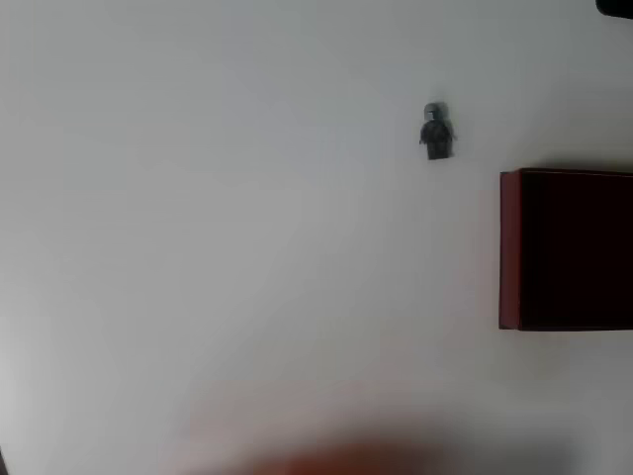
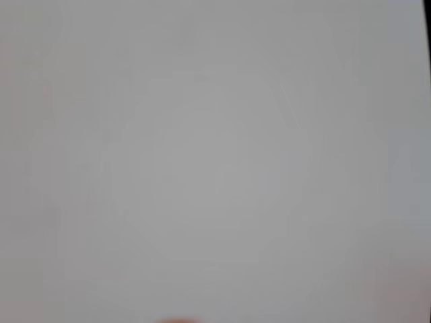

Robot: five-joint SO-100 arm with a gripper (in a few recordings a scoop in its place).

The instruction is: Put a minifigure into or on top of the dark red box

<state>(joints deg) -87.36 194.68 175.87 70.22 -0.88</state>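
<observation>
Overhead view: the minifigure lies on the white table, up and to the left of the dark red box at the right edge, apart from it. A blurred reddish shape at the bottom edge may be the arm; the gripper's opening cannot be told.
</observation>
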